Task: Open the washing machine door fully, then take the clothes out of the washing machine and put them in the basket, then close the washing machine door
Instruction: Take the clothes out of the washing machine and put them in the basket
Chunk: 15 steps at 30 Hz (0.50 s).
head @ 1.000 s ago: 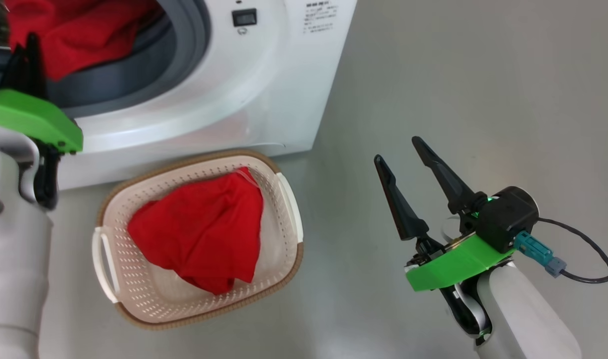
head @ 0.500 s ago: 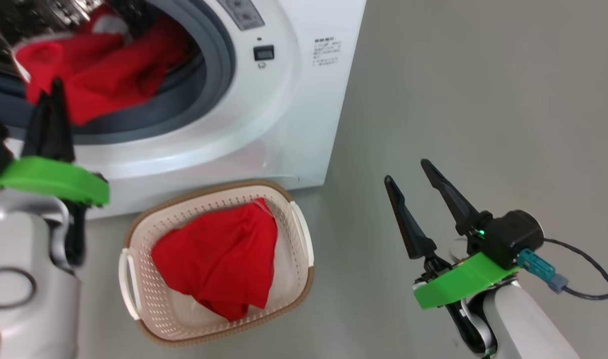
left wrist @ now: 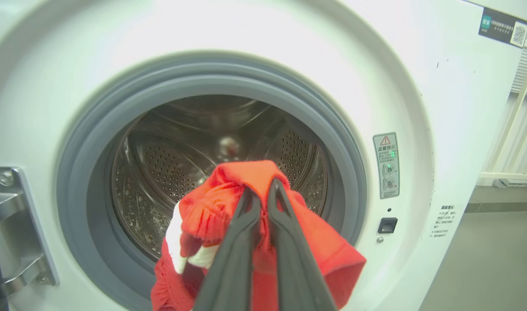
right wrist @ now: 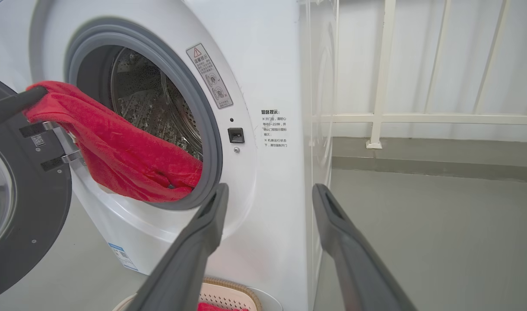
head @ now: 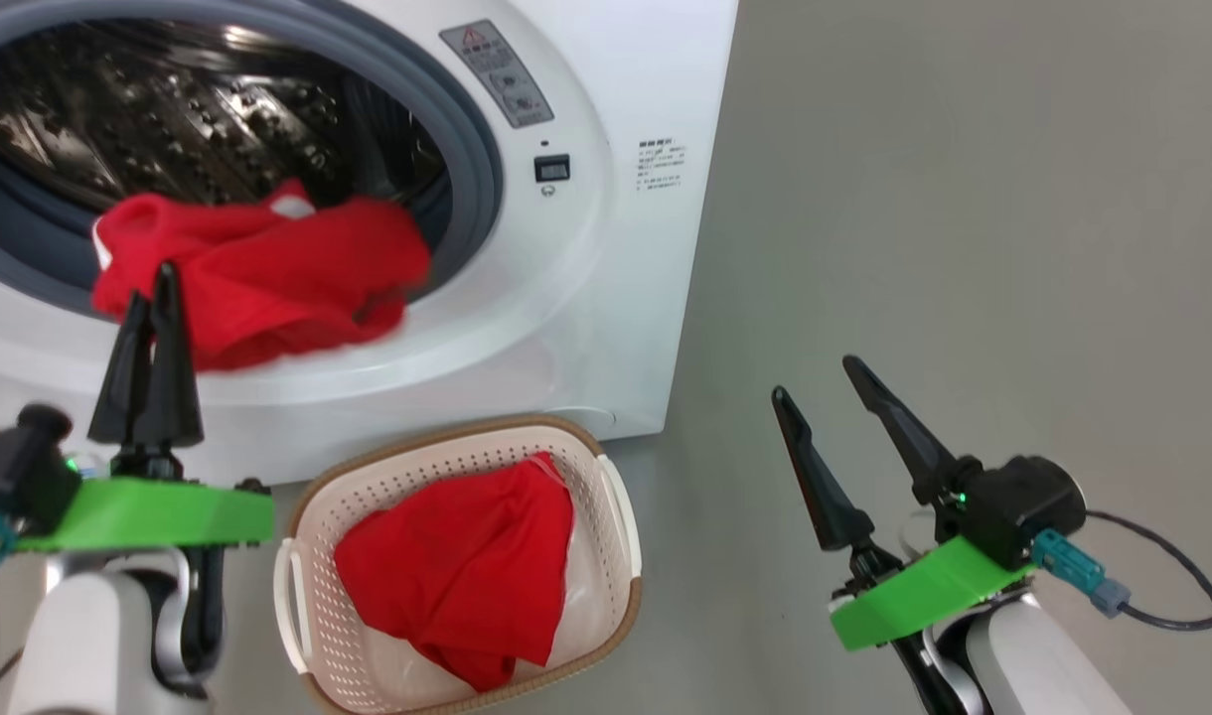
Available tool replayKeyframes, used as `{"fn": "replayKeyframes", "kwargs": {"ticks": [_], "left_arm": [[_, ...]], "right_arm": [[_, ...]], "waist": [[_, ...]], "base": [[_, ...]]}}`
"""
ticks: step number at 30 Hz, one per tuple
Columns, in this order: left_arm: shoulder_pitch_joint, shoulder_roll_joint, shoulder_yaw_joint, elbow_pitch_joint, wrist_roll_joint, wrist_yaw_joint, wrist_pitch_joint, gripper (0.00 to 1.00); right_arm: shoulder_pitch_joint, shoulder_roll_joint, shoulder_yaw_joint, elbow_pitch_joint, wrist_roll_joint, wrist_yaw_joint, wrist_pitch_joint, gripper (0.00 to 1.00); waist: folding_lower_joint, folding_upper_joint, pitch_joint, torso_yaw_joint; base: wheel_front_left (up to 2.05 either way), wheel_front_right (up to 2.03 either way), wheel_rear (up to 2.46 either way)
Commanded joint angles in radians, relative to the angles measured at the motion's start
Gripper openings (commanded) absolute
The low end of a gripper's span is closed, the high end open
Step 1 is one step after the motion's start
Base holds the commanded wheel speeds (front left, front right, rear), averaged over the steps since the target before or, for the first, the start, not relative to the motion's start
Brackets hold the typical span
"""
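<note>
- Evidently, the left hand (left wrist: 262, 186) was found pinched nearly shut on a red garment (head: 268, 278), which trailed across the gasket (head: 472, 169) of the washing machine (head: 656, 298).
- The right hand (head: 815, 379) was seen spread wide and empty, well clear of the machine.
- A second garment (head: 457, 566), also red, was noted in the basket (head: 467, 429), on the floor (head: 964, 248) just below the opening.
- Risk judged: trailing cloth could be snagged on the gasket, or dropped short of the basket if only a thin fold was held.
</note>
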State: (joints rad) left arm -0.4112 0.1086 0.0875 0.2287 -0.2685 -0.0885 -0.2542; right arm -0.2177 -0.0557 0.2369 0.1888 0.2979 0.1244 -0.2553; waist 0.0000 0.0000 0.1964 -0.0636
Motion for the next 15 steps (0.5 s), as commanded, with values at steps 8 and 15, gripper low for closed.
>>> {"fn": "replayKeyframes", "kwargs": {"ticks": [8, 15], "left_arm": [[0.112, -0.028, 0.066, -0.179, 0.016, -0.014, -0.008, 0.0], [0.157, -0.045, 0.049, -0.092, 0.013, -0.019, -0.008, 0.0]], "right_arm": [[0.028, 0.005, 0.008, -0.029, -0.004, 0.006, -0.006, 1.0], [0.03, 0.005, 0.01, -0.033, -0.009, 0.006, -0.006, 1.0]], "waist": [[0.0, 0.0, -0.035, 0.009], [0.0, 0.0, -0.015, 0.02]], "base": [[0.0, 0.0, 0.0], [0.0, 0.0, 0.0]]}}
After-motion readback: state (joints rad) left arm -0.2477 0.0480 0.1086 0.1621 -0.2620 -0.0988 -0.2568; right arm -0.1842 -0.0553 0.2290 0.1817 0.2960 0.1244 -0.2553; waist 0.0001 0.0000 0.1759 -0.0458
